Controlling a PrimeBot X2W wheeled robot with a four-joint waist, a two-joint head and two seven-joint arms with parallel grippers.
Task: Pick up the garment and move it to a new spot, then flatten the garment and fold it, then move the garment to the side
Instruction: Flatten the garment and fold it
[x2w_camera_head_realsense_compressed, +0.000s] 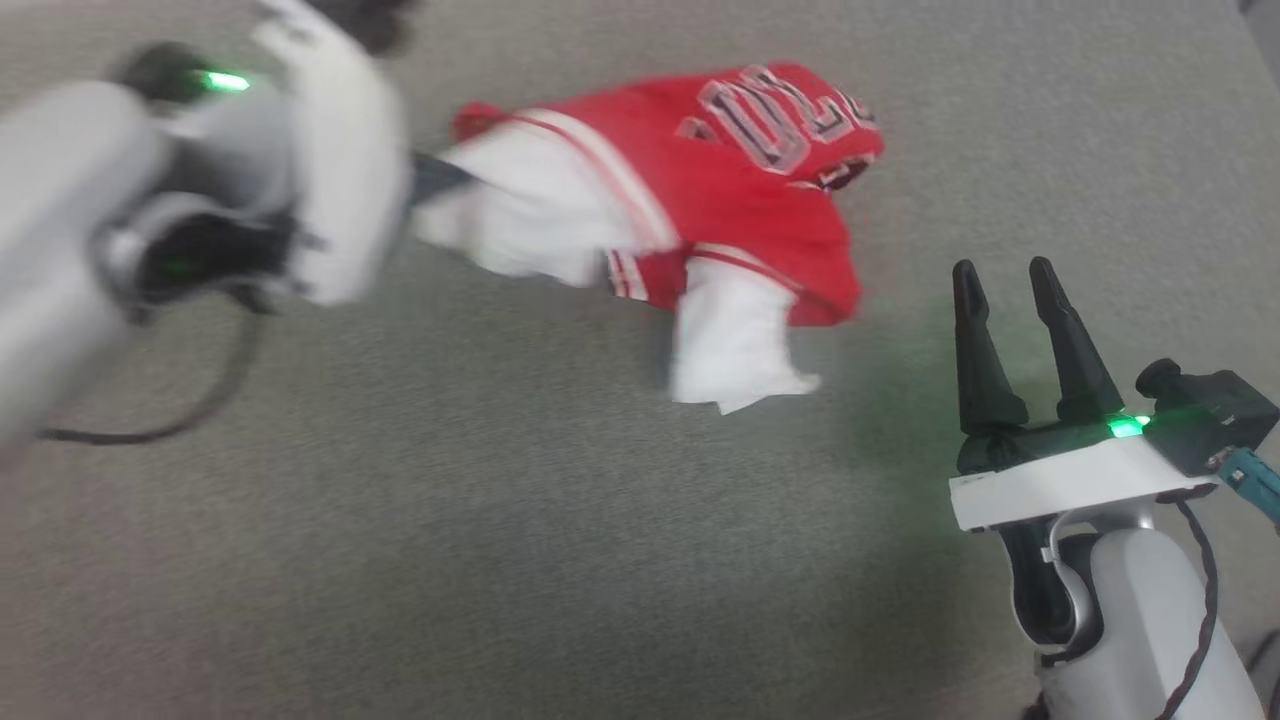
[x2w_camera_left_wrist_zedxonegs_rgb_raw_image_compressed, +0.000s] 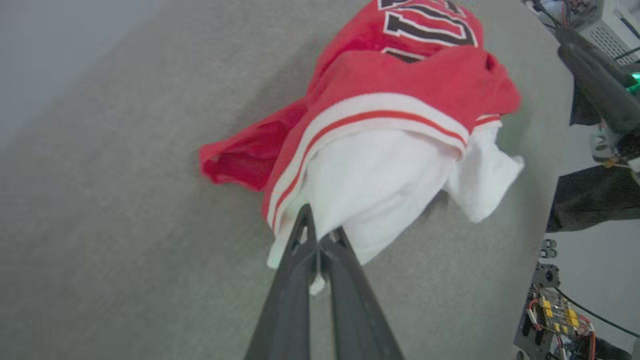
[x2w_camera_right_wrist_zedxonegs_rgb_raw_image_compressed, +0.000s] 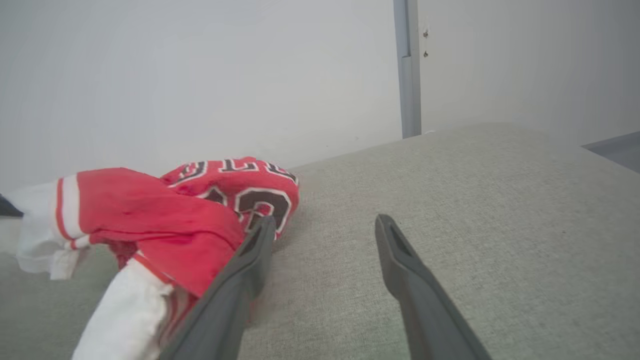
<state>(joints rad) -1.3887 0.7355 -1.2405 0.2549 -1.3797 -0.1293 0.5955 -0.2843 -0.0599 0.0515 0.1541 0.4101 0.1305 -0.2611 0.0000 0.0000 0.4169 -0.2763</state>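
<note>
On bench (x2w_camera_head_realsense_compressed: 480, 560), my left fingers (x2w_camera_left_wrist_zedxonegs_rgb_raw_image_compressed: 292, 285) pinch crumpled jersey (x2w_camera_head_realsense_compressed: 745, 215); right fingers (x2w_camera_head_realsense_compressed: 978, 350) spread, empty. Pickup underway, I judge; move, flatten, fold pending.

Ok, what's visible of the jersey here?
The jersey is soft red fabric with white sleeves, white-and-red striped trim and dark, white-outlined block characters on the chest. It lies crumpled in a heap on the grey cloth-covered surface, lettering facing up at the far end, one white sleeve pointing toward the robot. The left gripper has its fingers shut on the edge of the other white sleeve; the open right gripper stands apart from it.
</note>
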